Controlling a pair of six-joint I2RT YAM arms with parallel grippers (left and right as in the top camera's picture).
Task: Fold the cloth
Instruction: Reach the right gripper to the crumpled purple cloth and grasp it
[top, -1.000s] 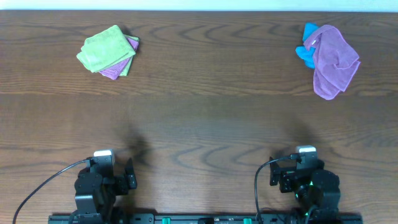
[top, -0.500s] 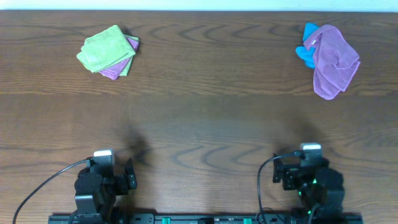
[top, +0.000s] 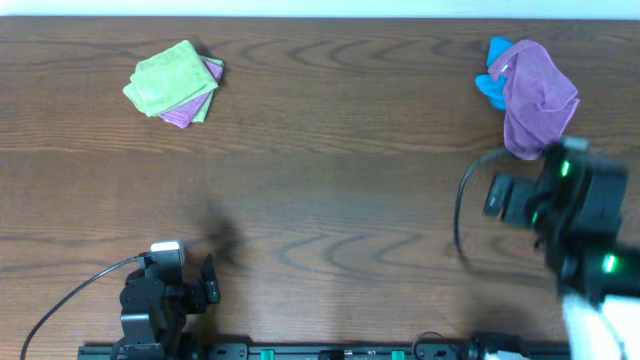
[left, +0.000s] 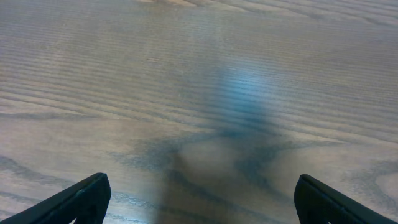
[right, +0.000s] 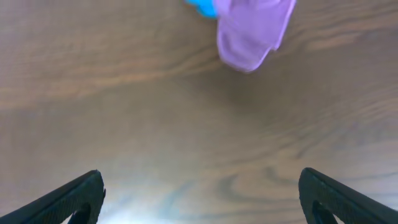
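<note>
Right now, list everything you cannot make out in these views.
- Overhead: the blurred right arm overlaps the lower end of the cloth; the arm's jaws cannot be read there.
- Overhead: the blue cloth lies mostly under the cloth, so its shape is hidden.
- Right wrist: the top edge cuts off most of both cloths; the picture is blurred.
- Overhead: the purple cloth under the green cloth shows only its edges.

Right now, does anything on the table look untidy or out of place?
Yes. The lilac cloth lies crumpled at the far right, partly over a blue cloth. The green cloth at the far left is folded.
</note>
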